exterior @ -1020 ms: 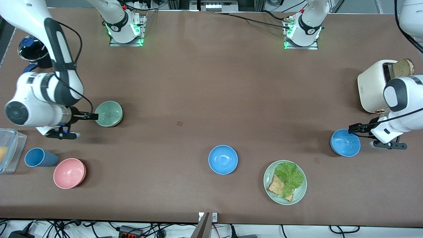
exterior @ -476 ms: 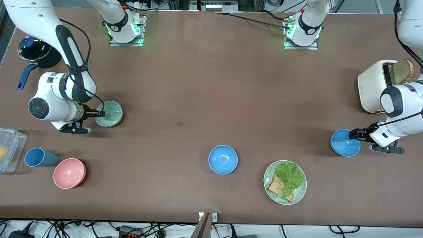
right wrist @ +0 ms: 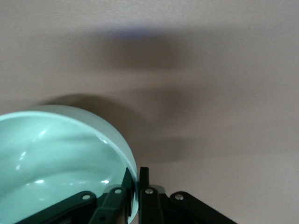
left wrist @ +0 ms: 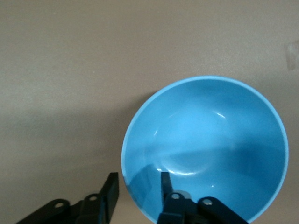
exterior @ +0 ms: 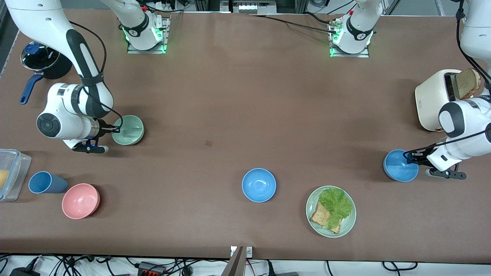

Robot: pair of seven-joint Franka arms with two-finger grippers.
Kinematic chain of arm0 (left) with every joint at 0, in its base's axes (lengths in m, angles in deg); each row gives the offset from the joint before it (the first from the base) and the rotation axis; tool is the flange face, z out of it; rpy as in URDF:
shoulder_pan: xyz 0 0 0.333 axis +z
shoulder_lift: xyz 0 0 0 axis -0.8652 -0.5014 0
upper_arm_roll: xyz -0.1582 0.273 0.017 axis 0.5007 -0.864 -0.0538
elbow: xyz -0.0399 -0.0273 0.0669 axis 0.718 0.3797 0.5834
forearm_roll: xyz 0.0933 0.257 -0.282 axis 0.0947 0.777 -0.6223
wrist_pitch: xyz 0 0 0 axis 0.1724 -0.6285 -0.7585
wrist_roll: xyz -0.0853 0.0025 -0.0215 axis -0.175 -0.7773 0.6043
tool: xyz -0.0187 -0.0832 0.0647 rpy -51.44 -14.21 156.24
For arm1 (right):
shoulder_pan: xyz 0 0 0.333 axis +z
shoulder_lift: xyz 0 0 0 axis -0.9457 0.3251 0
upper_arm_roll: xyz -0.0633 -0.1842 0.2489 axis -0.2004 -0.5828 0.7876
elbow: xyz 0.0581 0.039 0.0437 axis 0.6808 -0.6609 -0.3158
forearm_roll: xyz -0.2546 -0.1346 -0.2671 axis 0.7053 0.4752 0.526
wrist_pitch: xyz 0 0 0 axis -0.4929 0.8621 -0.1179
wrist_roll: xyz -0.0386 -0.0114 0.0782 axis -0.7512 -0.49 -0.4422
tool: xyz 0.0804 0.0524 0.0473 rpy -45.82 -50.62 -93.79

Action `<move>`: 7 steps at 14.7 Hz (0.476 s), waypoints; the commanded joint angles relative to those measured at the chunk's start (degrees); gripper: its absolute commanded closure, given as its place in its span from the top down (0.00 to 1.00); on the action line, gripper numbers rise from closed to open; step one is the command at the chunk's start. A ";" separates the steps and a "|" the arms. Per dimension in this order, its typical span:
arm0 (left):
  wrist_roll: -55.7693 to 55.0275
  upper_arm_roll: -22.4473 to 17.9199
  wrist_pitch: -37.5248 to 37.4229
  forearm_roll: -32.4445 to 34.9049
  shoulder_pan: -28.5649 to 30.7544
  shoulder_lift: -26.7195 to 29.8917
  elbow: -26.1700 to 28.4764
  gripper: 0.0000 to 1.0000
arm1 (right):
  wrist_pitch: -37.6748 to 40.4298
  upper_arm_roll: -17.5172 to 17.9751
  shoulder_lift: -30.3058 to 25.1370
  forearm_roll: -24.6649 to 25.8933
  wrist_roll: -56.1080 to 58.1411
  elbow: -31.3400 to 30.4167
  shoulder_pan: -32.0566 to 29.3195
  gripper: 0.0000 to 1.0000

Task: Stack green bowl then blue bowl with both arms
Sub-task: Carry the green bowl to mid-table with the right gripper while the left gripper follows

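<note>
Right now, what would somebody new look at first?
Probably the two white arms, each at a bowl. The right gripper is shut on the green bowl rim at its end of the table. The left gripper straddles a blue bowl rim near the toaster.

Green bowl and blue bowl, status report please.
Right gripper shut on green bowl rim. Left gripper straddling blue bowl rim, not yet pinched. Nothing in the way.

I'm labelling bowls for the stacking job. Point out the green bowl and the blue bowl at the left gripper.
green bowl point(exterior: 130, 130), front view, inner floor.
blue bowl point(left wrist: 210, 140), left wrist view, inner floor.
</note>
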 commanded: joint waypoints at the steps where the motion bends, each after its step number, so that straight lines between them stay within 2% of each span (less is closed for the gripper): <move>1: 2.83 0.54 0.40 1.36 0.99 -0.73 -1.05 0.27 | 4.05 3.07 -1.06 0.02 -1.25 1.99 0.72 0.00; 3: 2.83 0.54 0.14 1.36 0.99 -0.56 -1.05 0.16 | 11.51 6.32 -0.80 -0.59 -1.87 8.83 1.07 0.00; 5: 2.92 0.80 -0.30 1.36 0.99 -0.21 -1.05 0.06 | 17.50 9.13 -0.28 -3.66 -4.68 15.34 3.08 0.00; 7: 2.83 1.06 -1.00 1.36 0.99 0.32 -0.96 0.03 | 17.62 10.29 1.04 -4.99 -8.27 18.18 8.69 0.00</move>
